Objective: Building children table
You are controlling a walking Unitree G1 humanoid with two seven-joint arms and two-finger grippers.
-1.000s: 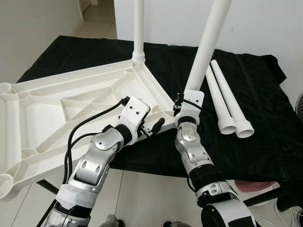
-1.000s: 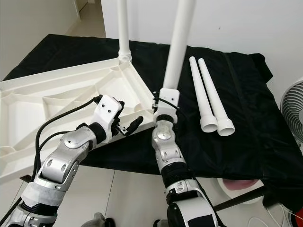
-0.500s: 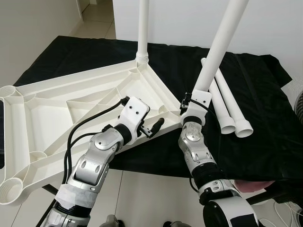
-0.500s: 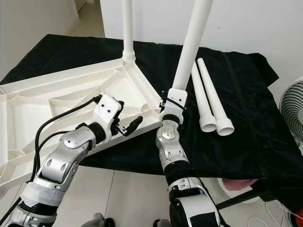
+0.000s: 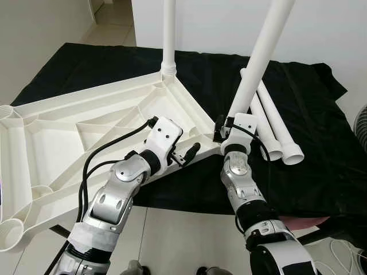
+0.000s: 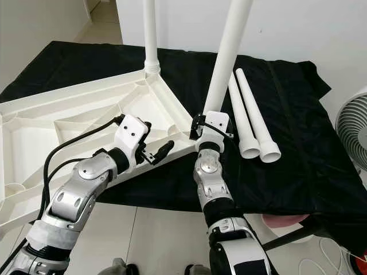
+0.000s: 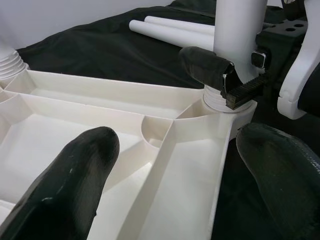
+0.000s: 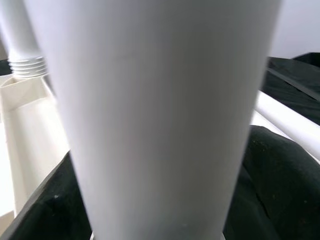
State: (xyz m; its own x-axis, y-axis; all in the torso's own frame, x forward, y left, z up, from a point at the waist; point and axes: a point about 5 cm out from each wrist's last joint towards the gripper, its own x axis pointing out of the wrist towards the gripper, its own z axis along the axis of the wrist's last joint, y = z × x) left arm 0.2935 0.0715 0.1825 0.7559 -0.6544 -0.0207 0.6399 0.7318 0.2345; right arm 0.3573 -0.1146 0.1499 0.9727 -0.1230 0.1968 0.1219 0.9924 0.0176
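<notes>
While the white tabletop (image 5: 86, 129) lies upside down on the black cloth (image 5: 321, 149), ribs up, its left part hanging past the cloth edge, one white leg (image 5: 168, 34) stands upright in the far corner socket. Second leg (image 5: 261, 57) sits in the near right corner socket, leaning to the right, not upright. Right gripper (image 7: 235, 82) is clamped on this leg just above the socket; left wrist view shows one black finger (image 7: 205, 65) and a toothed pad pressed on the tube where its threaded end meets the corner. Right wrist view: leg very close and blurred, threaded base of the far leg (image 8: 25, 62) beside it. Right arm comes up from below, wrist just under the corner.

Left gripper (image 5: 189, 153) is at the tabletop's near edge, just left of that same corner. Its fingers (image 7: 70, 185) are apart, one over the ribbed inside of the tabletop, the other outside the rim over the cloth, edge wall between them; cannot tell if they touch it. Nothing held.

Two spare legs (image 5: 275, 129) lie side by side on the cloth to the right of the held leg, touching each other, open ends toward the robot. Fan (image 6: 352, 132) at right edge past the cloth. Floor tiles (image 5: 172, 235) below.
</notes>
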